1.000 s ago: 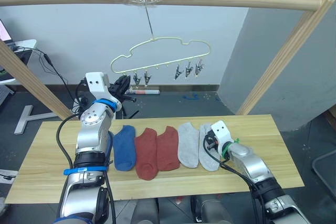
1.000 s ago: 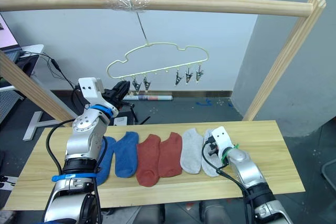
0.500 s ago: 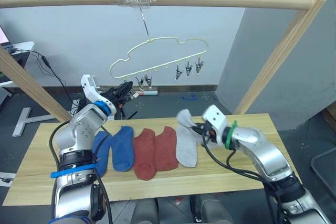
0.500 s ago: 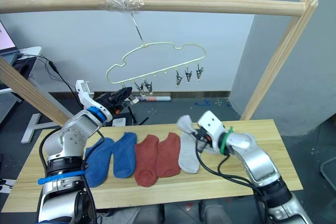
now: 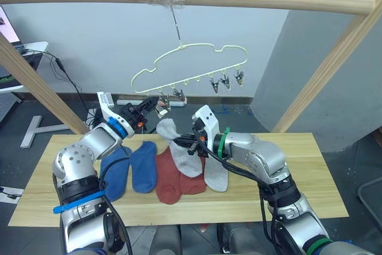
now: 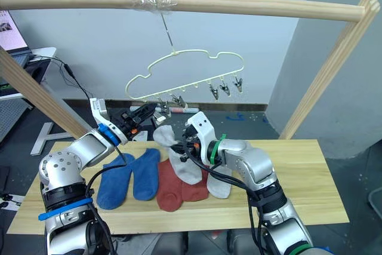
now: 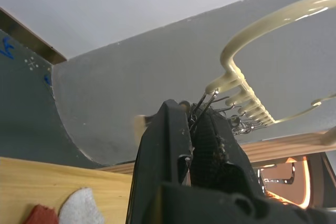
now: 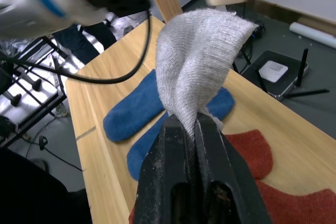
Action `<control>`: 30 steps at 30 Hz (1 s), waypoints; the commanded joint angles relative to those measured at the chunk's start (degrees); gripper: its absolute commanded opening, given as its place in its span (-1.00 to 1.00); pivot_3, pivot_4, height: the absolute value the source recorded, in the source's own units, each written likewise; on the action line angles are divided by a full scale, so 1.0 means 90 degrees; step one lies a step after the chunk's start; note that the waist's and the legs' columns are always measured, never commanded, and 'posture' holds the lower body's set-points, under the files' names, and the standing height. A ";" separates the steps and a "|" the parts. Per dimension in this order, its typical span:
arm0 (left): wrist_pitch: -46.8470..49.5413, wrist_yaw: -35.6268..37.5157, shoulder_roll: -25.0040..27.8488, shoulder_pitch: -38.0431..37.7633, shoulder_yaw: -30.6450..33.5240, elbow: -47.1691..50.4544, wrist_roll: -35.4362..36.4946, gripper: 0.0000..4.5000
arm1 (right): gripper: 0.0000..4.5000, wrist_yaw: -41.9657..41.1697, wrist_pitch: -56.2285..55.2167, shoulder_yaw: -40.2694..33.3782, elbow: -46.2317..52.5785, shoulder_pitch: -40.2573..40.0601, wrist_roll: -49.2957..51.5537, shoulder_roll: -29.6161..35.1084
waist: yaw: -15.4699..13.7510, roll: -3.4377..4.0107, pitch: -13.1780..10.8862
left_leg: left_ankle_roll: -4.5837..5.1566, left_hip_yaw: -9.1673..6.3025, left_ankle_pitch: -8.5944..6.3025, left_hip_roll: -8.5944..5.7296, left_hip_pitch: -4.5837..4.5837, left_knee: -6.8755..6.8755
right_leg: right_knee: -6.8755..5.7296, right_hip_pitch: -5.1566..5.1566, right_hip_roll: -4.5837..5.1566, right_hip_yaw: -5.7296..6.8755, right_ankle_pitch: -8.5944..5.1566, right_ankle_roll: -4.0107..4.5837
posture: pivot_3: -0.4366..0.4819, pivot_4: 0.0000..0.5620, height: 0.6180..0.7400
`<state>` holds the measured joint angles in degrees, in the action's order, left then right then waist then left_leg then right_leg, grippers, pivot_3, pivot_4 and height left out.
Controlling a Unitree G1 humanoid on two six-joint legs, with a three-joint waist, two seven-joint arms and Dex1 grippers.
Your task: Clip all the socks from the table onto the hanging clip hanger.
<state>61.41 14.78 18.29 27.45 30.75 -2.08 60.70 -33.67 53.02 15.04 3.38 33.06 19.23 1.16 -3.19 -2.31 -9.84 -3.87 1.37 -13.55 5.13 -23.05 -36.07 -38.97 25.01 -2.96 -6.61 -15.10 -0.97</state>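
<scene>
A: Where is the grey sock [image 5: 179,147] at this moment?

B: Just left of the frame's centre, lifted off the table [image 5: 310,189] and hanging limp from the right gripper [image 5: 192,142]. Its cuff end stands up toward the clips, the rest droops over the red socks [image 5: 173,177].

A: How would it handle?

B: Probably light and floppy, soft knit, so it folds wherever it is pinched. A hold near the cuff edge looks sensible, leaving a free lip of fabric for a clip to bite (a thick bunched fold might slip out).

A: And the right gripper itself?

B: Its fingers are closed tight on a fold of the grey sock; the right wrist view shows the fabric squeezed between them with barely any gap.

A: The left gripper [image 5: 152,107]?

B: It is up at the hanger [image 5: 197,64], left of centre, fingers pinched together on a clip [image 7: 202,106] at the left end of the row. Presumably squeezing it open, though the clip's mouth cannot be made out.

A: The rest?

B: Two blue socks [image 5: 128,168], the red pair and one more grey sock [image 5: 216,174] lie on the table in the lower middle. Three clips [image 5: 225,82] hang free toward the right of the hanger.
</scene>
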 commanded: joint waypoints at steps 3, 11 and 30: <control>0.0173 -0.0247 -0.0064 -0.0179 -0.0020 0.0406 0.0402 -0.96 | -0.98 0.0032 -0.0036 -0.0322 0.0127 0.0333 0.0288 -0.0132 | -0.0021 -0.0001 0.0000 | 0.0000 -0.0004 0.0000 0.0000 0.0001 0.0001 | -0.0001 -0.0001 0.0000 0.0004 -0.0001 -0.0001 | 0.57 -0.39 1.00; -0.0076 -0.0006 0.0077 -0.0196 -0.0206 0.0463 0.0340 -0.96 | -0.98 0.0119 -0.0097 -0.0393 0.0091 0.0401 0.0320 -0.0129 | -0.0027 0.0000 0.0000 | 0.0000 -0.0006 0.0000 -0.0001 0.0000 0.0001 | 0.0000 0.0000 0.0000 0.0006 -0.0002 -0.0002 | 0.56 -0.38 1.00; -0.1539 0.0625 0.1514 -0.1045 -0.1372 0.1310 -0.1843 0.84 | -0.38 0.0603 -0.0759 0.0211 -0.0400 0.0034 -0.0058 -0.0693 | -0.0034 0.0001 -0.0005 | -0.0012 0.0001 -0.0006 0.0002 -0.0017 0.0012 | 0.0004 0.0023 0.0007 0.0007 -0.0014 0.0014 | 0.54 -0.37 1.00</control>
<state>48.72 19.77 30.50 18.53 18.21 7.03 45.85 -28.32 47.86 17.05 -0.85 33.57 18.96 -4.97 -3.49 -2.30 -9.88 -3.98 1.40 -13.61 5.14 -23.24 -35.97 -38.92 25.24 -2.87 -6.55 -15.23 -0.86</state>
